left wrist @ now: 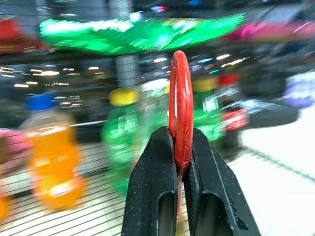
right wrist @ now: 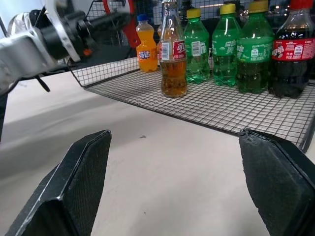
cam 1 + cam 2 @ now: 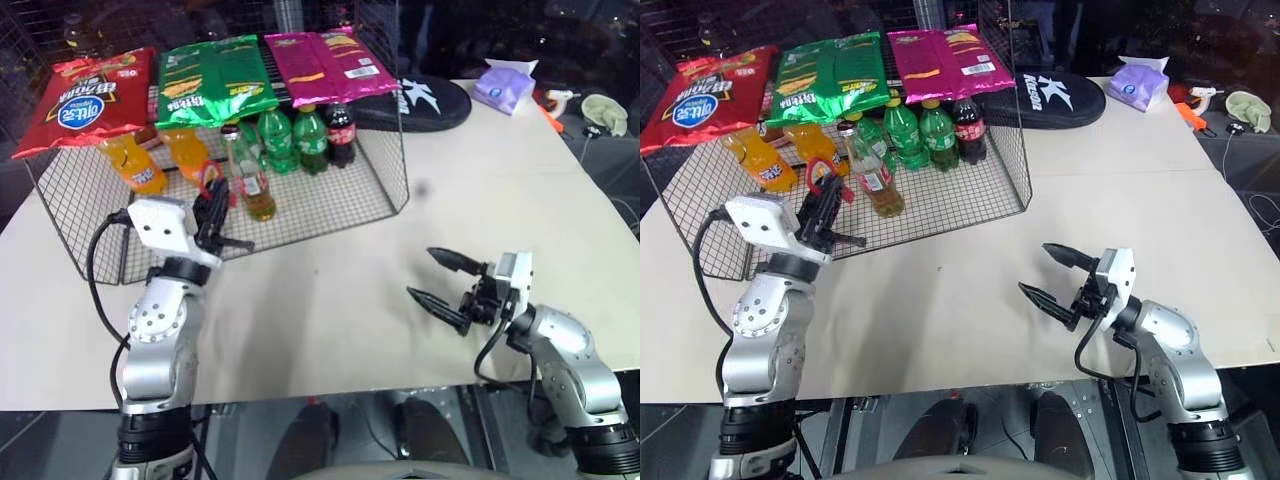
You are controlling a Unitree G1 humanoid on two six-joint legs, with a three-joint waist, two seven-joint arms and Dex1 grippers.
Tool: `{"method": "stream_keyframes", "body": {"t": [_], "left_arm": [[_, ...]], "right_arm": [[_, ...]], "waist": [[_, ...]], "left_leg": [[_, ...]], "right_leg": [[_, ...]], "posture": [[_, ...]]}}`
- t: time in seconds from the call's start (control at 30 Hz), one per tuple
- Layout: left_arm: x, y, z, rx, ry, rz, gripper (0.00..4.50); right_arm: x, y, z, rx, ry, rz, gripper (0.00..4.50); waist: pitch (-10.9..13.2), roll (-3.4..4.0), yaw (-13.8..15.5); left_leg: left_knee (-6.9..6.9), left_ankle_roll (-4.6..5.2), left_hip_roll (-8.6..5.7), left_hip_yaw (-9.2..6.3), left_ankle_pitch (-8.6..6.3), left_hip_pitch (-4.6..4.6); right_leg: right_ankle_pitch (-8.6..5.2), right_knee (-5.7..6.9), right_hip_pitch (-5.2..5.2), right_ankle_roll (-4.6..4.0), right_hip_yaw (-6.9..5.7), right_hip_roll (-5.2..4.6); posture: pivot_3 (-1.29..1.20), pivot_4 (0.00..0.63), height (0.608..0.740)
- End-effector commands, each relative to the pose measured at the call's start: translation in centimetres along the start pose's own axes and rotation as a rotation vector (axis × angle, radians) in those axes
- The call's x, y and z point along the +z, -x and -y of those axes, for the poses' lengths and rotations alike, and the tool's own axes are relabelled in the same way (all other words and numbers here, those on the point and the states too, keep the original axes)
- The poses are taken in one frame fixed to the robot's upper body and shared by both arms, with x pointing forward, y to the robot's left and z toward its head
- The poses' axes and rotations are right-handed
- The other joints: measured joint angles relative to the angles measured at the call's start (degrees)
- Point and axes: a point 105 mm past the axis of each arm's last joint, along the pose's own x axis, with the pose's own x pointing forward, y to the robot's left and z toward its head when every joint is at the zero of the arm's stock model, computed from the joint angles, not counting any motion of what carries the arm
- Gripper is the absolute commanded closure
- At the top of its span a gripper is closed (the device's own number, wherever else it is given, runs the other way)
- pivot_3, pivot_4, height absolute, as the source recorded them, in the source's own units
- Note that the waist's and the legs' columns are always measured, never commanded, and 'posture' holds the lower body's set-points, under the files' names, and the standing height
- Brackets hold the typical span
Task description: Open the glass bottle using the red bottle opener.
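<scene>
the left gripper sits at about ten o'clock on the table, raised at the open front of the wire basket, its black fingers pressed together and pinching the red bottle opener by its handle, the ring head standing up above the fingertips. the glass bottle stands upright on the basket's mesh floor, just beyond that gripper toward twelve o'clock, near the front edge; the opener's ring is beside the bottle's neck, and whether they touch cannot be told. behind the bottle stand green soda bottles and a dark cola bottle; orange drink bottles lie toward eleven o'clock. three snack bags, red, green and magenta, rest on the basket's top. the right gripper hovers over bare tabletop at about four o'clock, fingers spread wide and holding nothing, pointing toward the basket. a black case and a purple tissue pack lie near one o'clock.
</scene>
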Motion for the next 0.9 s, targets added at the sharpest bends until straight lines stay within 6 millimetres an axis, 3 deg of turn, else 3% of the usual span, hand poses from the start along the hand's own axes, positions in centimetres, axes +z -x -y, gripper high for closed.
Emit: {"method": "stream_keyframes", "body": {"t": [0.03,0.13,0.23,0.47,0.73,0.8,0.87,0.9], "left_arm": [[1.8,-0.2,3.0,-0.215,0.218,0.031,4.46],[1.8,0.5,6.8,-0.490,0.474,-0.029,4.46],[1.1,1.4,9.2,-0.706,0.602,-0.109,4.46],[0.5,1.6,11.4,-0.975,0.746,-0.200,4.46],[-0.4,0.8,11.6,-1.031,0.731,-0.216,4.46],[-0.6,0.8,11.6,-1.033,0.727,-0.213,4.50],[-0.8,0.7,11.6,-1.028,0.723,-0.207,4.50],[-0.9,0.7,11.7,-1.027,0.721,-0.205,4.50]], "right_arm": [[1.5,-1.3,-0.5,0.037,0.029,0.006,0.34],[1.2,-2.7,-0.4,0.042,0.013,-0.087,0.34],[1.1,-4.1,-0.7,0.102,-0.038,-0.173,0.34],[2.5,-5.9,-2.1,0.315,-0.204,-0.253,0.34],[4.2,-7.1,-3.4,0.459,-0.320,-0.285,0.34],[4.5,-7.4,-3.7,0.471,-0.340,-0.288,1.21],[4.6,-7.5,-3.9,0.480,-0.353,-0.298,1.44],[4.6,-7.6,-4.0,0.483,-0.359,-0.301,2.10]], "waist": [[0.00,0.00,0.05],[0.00,0.00,0.04],[0.01,0.01,0.01],[0.02,0.03,-0.04],[0.04,0.03,-0.13],[0.04,0.03,-0.11],[0.04,0.03,-0.04],[0.04,0.03,-0.01]], "left_leg": [[0.01,0.00,-0.02,0.00,0.00,0.00],[0.03,0.00,-0.05,-0.01,0.00,0.00],[0.03,0.00,-0.05,-0.02,0.00,-0.01],[0.03,0.01,-0.04,-0.05,0.01,-0.02],[0.01,0.02,-0.06,-0.10,0.00,-0.07],[0.01,0.02,-0.06,-0.11,0.00,-0.07],[0.01,0.02,-0.05,-0.12,0.00,-0.10],[0.01,0.02,-0.07,-0.12,0.00,-0.11]], "right_leg": [[0.00,0.00,0.01,0.00,0.00,0.01],[0.00,0.00,0.02,0.00,0.00,0.02],[0.00,-0.01,0.01,0.00,-0.03,0.05],[-0.01,-0.06,0.04,-0.01,-0.07,0.12],[-0.01,-0.17,0.04,-0.01,-0.11,0.08],[-0.01,-0.17,0.03,-0.01,-0.11,0.07],[-0.01,-0.18,0.02,-0.01,-0.12,0.05],[-0.01,-0.19,0.02,-0.01,-0.12,0.02]], "posture": [[0.00,0.150,0.740],[0.00,0.150,0.740],[0.00,0.150,0.740],[0.00,0.150,0.740],[0.00,0.150,0.740],[0.00,0.150,0.740],[0.00,0.150,0.740],[0.00,0.150,0.740]]}}
